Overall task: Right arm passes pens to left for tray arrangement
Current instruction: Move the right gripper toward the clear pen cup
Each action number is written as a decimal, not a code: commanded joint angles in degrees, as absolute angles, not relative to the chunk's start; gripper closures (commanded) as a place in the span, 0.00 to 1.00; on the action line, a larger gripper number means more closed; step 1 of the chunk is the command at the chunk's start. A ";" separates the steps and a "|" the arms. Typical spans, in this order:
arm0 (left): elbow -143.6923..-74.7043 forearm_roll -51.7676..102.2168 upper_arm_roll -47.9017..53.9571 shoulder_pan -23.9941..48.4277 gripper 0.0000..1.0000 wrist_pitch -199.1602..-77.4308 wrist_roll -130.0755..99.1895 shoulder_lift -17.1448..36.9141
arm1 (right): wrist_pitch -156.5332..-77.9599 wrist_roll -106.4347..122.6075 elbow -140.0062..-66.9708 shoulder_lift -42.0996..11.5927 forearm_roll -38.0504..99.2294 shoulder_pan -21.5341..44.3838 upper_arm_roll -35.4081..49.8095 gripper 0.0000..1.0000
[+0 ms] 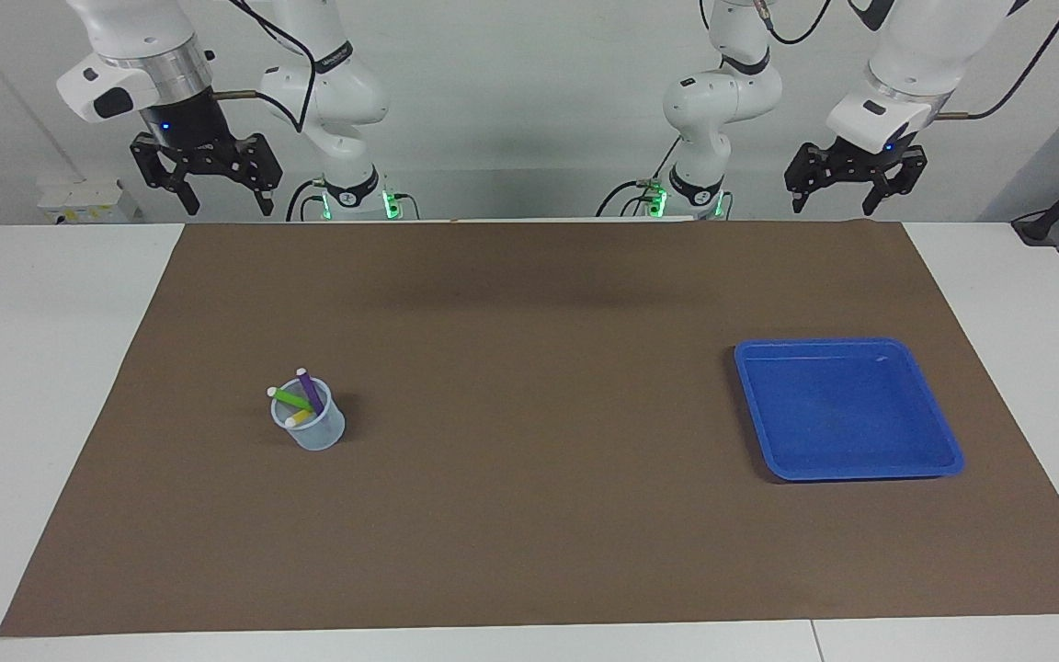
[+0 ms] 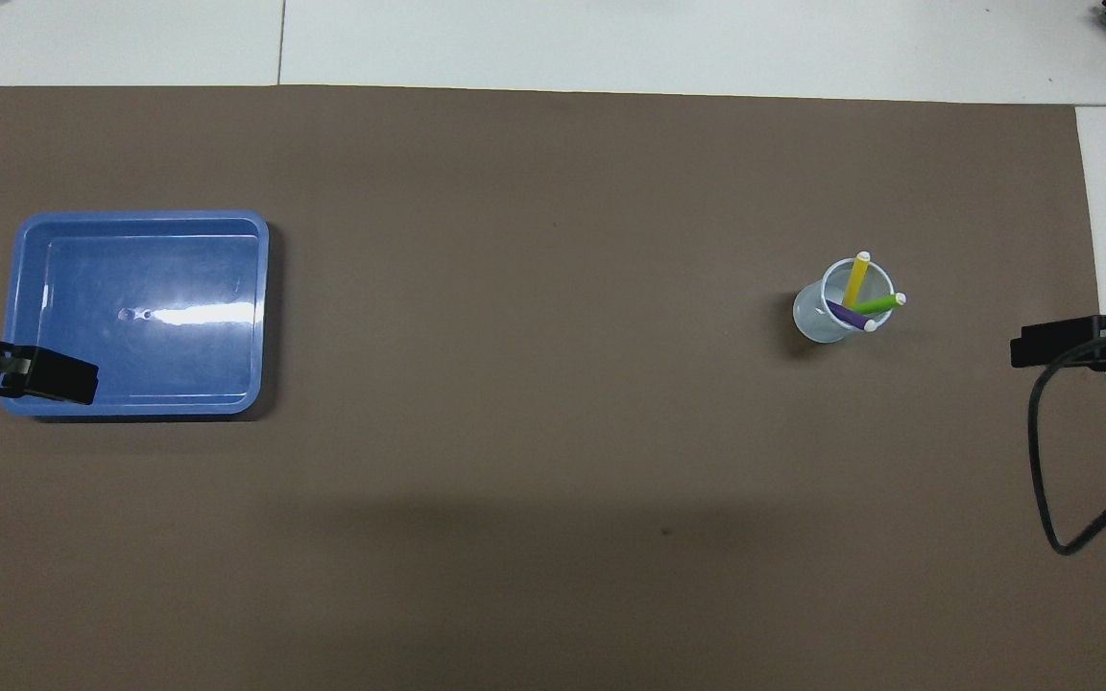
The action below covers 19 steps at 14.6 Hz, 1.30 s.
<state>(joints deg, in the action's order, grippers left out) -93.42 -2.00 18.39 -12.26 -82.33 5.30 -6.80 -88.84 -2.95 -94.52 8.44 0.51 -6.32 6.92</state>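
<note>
**Nothing moved yet: three pens in the cup, tray bare**

The task looks to be at its very start. All three pens stand together in the small translucent cup [image 1: 309, 426], low and left of centre in the facing view: the purple pen [image 1: 310, 390], the green pen [image 1: 289, 397] and the yellow pen [image 1: 299, 418], leaning across one another with their whitish ends sticking above the rim. The cup sits on the brown mat [image 1: 529, 303] toward the right arm's end of the table.

The blue tray [image 1: 943, 439] lies at the right of the facing view, toward the left arm's end, well apart from the cup, and holds no pen.

The right gripper [image 1: 208, 198] hangs at the upper left of the facing view, up by its base, fingers spread and grasping nothing. The left gripper [image 1: 854, 188] hangs at the upper right, also spread and without a load. Both arms wait.

Judging from this, every step remains: each pen must be lifted from the cup, handed across, and laid in the tray.
</note>
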 commanded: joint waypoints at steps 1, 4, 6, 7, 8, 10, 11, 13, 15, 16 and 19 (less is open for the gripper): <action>-94.75 -1.41 18.02 -12.30 0.00 -81.91 5.19 -8.17 | -89.64 -2.02 -96.06 9.93 0.88 -6.77 7.29 0.00; -94.75 -1.41 18.02 -12.30 0.00 -81.91 5.19 -8.17 | -89.74 -1.85 -96.33 10.02 0.88 -7.03 7.21 0.00; -94.75 -1.41 18.02 -12.30 0.00 -81.91 5.19 -8.17 | -89.74 -1.85 -96.68 10.11 0.79 -7.21 7.12 0.00; -94.75 -1.41 18.02 -12.30 0.00 -82.00 5.19 -8.17 | -89.82 -1.76 -97.55 10.28 0.79 -7.29 7.12 0.00; -94.75 -1.41 18.02 -12.30 0.00 -82.00 5.19 -8.17 | -90.17 -1.76 -98.52 10.72 0.79 -7.29 7.12 0.00; -94.83 -1.41 18.02 -12.30 0.00 -81.91 5.19 -8.17 | -91.92 -1.76 -101.76 12.29 0.79 -7.29 7.12 0.00; -94.75 -1.41 18.02 -12.30 0.00 -81.91 5.19 -8.17 | -93.24 -1.67 -103.95 13.35 0.79 -7.38 7.12 0.00; -94.75 -1.41 18.02 -12.30 0.00 -81.91 5.19 -8.17 | -96.75 0.07 -108.00 14.50 0.79 -8.08 7.03 0.00; -94.75 -1.41 18.02 -12.30 0.00 -81.91 5.19 -8.17 | -100.00 3.77 -110.91 15.03 0.79 -9.57 7.03 0.00; -94.75 -1.41 18.10 -12.30 0.00 -81.91 5.19 -8.17 | -101.32 4.13 -111.18 14.51 0.79 -9.84 7.03 0.00; -94.75 -1.41 18.02 -12.30 0.00 -81.91 5.19 -8.17 | -104.14 4.31 -111.27 12.40 3.41 -11.42 7.03 0.00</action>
